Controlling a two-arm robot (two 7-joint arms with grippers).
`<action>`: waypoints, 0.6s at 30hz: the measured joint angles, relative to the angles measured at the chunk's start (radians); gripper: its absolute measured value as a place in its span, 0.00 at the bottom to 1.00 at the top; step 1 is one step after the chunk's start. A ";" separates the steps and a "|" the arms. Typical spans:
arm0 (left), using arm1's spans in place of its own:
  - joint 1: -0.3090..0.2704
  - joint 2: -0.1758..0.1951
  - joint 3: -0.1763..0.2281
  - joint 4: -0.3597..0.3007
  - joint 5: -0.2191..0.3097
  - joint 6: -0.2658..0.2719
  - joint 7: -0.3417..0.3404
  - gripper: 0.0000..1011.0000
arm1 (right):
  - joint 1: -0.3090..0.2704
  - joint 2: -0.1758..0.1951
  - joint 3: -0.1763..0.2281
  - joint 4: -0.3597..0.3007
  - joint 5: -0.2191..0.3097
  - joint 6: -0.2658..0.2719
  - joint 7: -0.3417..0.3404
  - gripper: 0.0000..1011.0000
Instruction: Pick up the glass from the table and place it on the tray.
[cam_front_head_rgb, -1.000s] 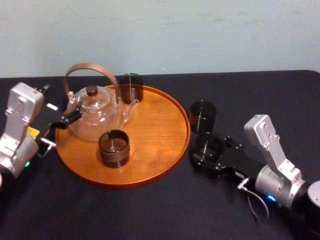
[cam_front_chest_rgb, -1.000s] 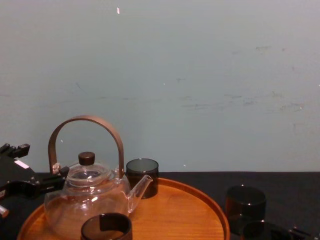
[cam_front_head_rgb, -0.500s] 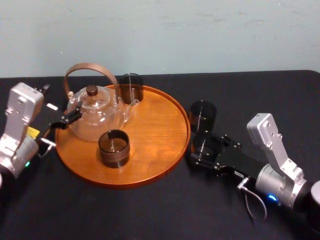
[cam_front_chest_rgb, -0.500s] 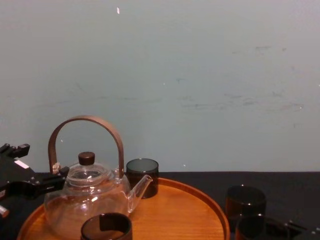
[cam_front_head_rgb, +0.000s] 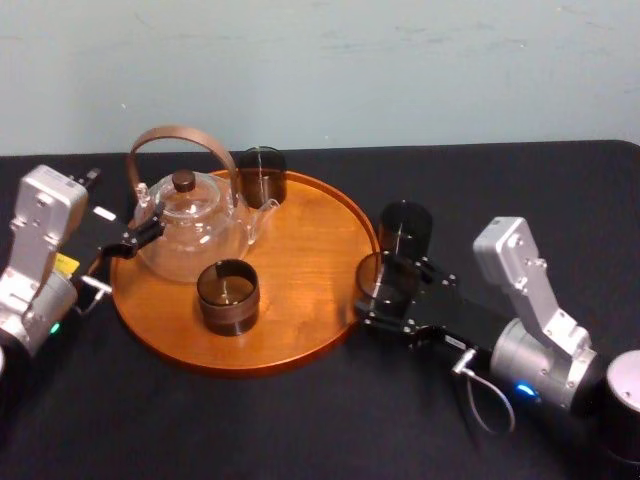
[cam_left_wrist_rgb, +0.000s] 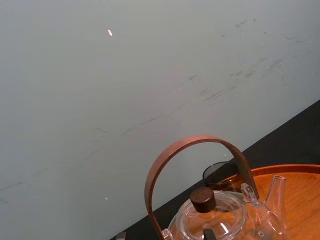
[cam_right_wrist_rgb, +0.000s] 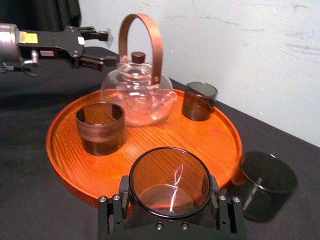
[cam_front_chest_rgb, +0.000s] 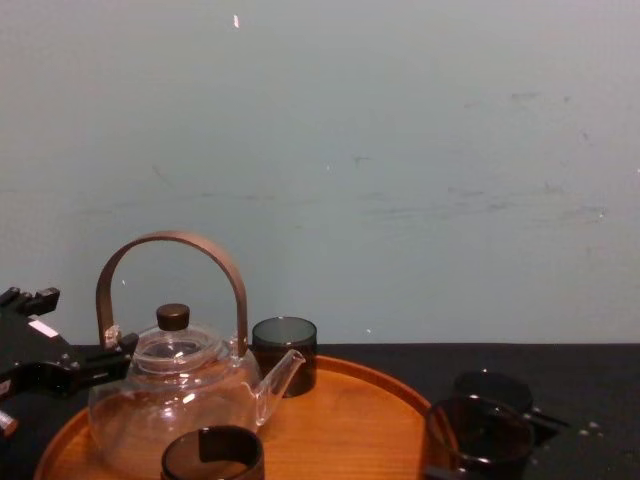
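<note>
My right gripper (cam_front_head_rgb: 384, 292) is shut on a smoky brown glass (cam_front_head_rgb: 383, 280), its fingers (cam_right_wrist_rgb: 112, 210) pressing both sides of the glass (cam_right_wrist_rgb: 170, 180). The glass hangs upright at the right rim of the round orange-brown tray (cam_front_head_rgb: 300, 270), just above the black table (cam_front_head_rgb: 300, 420). In the chest view the glass (cam_front_chest_rgb: 478, 440) sits beside the tray's right edge (cam_front_chest_rgb: 440, 440). My left gripper (cam_front_head_rgb: 140, 235) is parked, open, at the tray's left side, close to the teapot.
A glass teapot (cam_front_head_rgb: 190, 225) with a brown hoop handle stands on the tray's left half. Two dark glasses stand on the tray, one at the front (cam_front_head_rgb: 228, 296) and one at the back (cam_front_head_rgb: 262, 172). Another dark glass (cam_front_head_rgb: 405, 230) stands on the table just behind the held one.
My right gripper has carried the glass up and leftward, from the table beside the other glass to the tray's right rim. The left arm has stayed still.
</note>
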 joint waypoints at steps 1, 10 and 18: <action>0.000 0.000 0.000 0.000 0.000 0.000 0.000 0.99 | 0.003 -0.003 -0.003 0.000 -0.001 0.001 0.001 0.90; 0.000 0.000 0.000 0.000 0.000 0.000 0.000 0.99 | 0.052 -0.043 -0.043 0.033 -0.018 0.011 0.003 0.90; 0.000 0.000 0.000 0.000 0.000 0.000 0.000 0.99 | 0.094 -0.080 -0.069 0.079 -0.031 0.003 0.002 0.90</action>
